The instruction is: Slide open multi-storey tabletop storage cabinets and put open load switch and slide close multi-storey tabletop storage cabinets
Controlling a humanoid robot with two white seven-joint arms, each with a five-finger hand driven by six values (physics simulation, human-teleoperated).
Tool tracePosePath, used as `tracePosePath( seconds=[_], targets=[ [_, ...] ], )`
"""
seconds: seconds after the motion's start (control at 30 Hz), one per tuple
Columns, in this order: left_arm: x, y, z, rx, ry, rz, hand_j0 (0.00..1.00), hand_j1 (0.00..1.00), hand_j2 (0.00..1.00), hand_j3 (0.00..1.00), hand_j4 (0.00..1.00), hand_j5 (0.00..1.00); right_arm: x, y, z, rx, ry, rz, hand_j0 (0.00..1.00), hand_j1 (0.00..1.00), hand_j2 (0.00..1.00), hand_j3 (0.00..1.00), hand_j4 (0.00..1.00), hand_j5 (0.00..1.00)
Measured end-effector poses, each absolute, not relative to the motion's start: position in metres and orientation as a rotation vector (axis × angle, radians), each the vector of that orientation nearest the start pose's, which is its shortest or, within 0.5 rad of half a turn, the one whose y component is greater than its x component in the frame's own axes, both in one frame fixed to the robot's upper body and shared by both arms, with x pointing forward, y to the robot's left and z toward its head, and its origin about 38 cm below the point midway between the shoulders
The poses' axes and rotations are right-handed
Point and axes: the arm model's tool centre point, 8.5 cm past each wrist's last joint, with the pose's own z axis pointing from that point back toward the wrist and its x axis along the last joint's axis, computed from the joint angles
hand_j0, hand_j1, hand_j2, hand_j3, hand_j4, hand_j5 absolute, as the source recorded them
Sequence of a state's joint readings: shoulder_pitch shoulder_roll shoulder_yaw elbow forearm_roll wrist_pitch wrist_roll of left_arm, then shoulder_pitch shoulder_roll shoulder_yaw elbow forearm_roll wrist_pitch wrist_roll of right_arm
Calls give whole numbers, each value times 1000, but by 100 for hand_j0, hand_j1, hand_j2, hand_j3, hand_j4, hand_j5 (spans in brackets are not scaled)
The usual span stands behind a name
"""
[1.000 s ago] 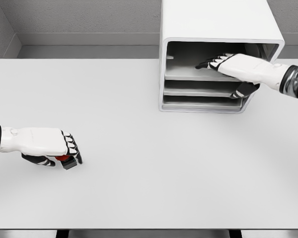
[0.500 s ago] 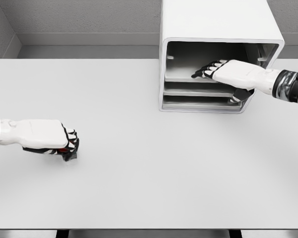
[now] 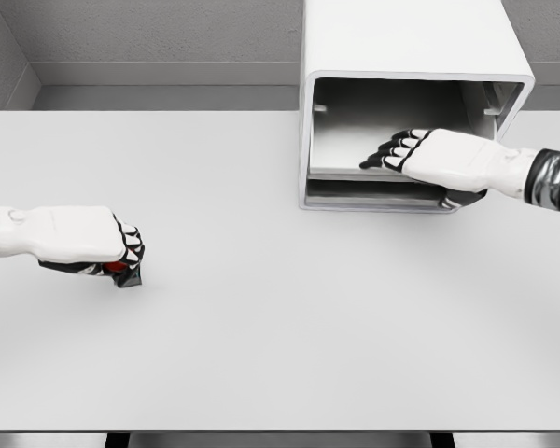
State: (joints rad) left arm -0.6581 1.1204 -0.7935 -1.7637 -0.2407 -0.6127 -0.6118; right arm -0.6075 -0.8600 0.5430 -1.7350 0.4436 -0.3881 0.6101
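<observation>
Single head view, downward over table [image 3: 280, 355]

Setting: simulated test workspace, bare lab-bench type, not a lived-in room. Evidence: one large plain white table [image 3: 280, 355] fills the head view, its surface uniform and unmarked. Behind it, flat grey textured walls [image 3: 168, 33] meet at a corner at upper left, with a grey ledge running along the table's far edge. Only furnishing: a white multi-storey storage cabinet [image 3: 406, 42] with grey inner shelves, standing at the far right of the table. Lighting even, shadows soft, rendered look throughout.
</observation>
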Motion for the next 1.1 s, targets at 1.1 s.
tracePosePath(
  seconds=[1.1],
  targets=[
    [359,305,236,-280,1646,3166,33,33,33,33,33,33,377,-289,264,-394,-1550,2201,100,100,100,100,100,100]
  ],
)
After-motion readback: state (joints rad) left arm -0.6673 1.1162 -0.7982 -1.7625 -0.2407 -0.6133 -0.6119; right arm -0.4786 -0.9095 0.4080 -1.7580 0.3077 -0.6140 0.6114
